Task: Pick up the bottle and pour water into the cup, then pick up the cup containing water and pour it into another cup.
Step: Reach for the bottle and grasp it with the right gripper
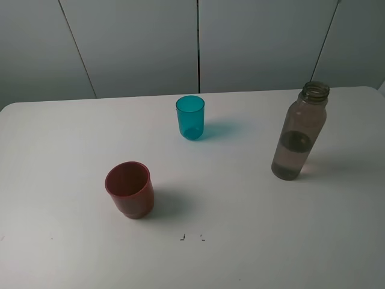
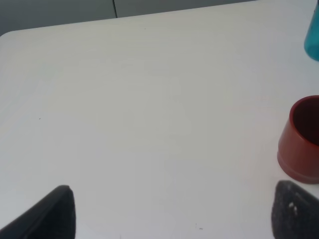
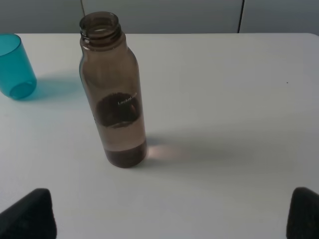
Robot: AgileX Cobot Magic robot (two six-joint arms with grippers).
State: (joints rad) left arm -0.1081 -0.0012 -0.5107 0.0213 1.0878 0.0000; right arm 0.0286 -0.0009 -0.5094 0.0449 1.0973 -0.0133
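Observation:
The bottle (image 1: 299, 132) stands upright on the right of the white table (image 1: 240, 241), uncapped, with some water in its lower part. Mid-back stands the cup (image 1: 190, 117), a slim teal tumbler. Another cup (image 1: 129, 188), squat and red-brown, sits front left. Neither gripper shows in the exterior high view. In the right wrist view the right gripper (image 3: 167, 214) is open and apart from the bottle (image 3: 113, 94), with the cup (image 3: 15, 67) beyond. My left gripper (image 2: 172, 219) is open over bare table, the red cup (image 2: 301, 139) just past one fingertip (image 2: 294, 209) and the teal cup (image 2: 313, 37) at the frame's edge.
Grey wall panels (image 1: 138, 42) rise behind the table's far edge. Two small dark marks (image 1: 191, 237) lie near the front middle of the table. The table's rounded far-left corner (image 2: 10, 35) appears in the left wrist view.

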